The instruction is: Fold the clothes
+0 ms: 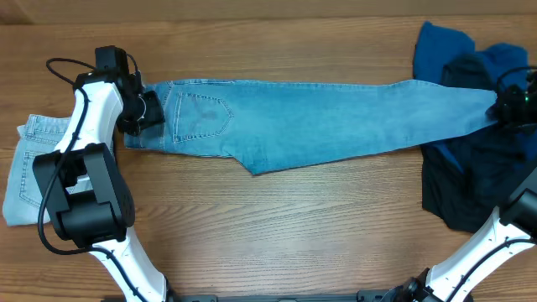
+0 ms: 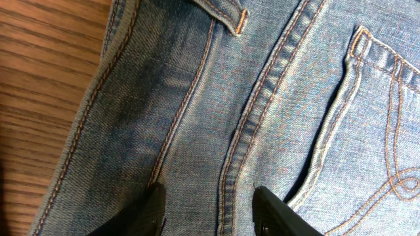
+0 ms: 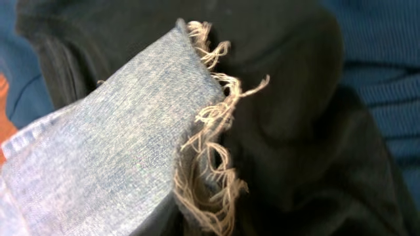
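Two ends looked best for gripping: the jeans [image 1: 336, 113], probably heavy, limp denim, lay stretched across the table [image 1: 294, 226], the left gripper [image 2: 209, 195] part open over the waistband [image 2: 131, 118], and the right gripper [image 1: 508, 105] at the frayed hem [image 3: 210, 131], its grip untellable.

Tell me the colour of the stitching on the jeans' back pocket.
Orange-tan thread on the back pocket; clearest in the left wrist view.

Overhead above, wrists close on jeans [image 1: 336, 122]
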Robot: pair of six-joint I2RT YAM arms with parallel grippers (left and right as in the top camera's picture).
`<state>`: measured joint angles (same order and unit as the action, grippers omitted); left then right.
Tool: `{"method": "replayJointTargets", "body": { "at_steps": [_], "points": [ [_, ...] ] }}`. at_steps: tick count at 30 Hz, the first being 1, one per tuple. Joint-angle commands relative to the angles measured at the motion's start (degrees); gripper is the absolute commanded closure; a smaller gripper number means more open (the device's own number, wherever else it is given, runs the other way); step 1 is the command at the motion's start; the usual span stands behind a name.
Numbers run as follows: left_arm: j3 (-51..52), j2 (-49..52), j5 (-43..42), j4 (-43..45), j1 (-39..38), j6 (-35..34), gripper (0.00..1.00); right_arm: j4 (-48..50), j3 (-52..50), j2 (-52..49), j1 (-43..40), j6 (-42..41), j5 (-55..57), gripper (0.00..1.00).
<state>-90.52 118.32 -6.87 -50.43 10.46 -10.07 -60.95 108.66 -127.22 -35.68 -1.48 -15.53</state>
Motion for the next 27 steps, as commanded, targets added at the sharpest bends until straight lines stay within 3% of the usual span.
{"method": "replayJointTargets", "body": {
  "at_steps": [1,27],
  "points": [
    [-0.39,-0.24,-0.22,-0.17,-0.42,1.27,0.53,0.44,1.99,2.71,0.11,-0.09,-0.85,0.96],
    [-0.39,-0.26,-0.22,-0.33,-0.42,1.27,0.53,-2.80,8.09,3.54,0.11,-0.70,-1.05,0.90]
  ]
}}
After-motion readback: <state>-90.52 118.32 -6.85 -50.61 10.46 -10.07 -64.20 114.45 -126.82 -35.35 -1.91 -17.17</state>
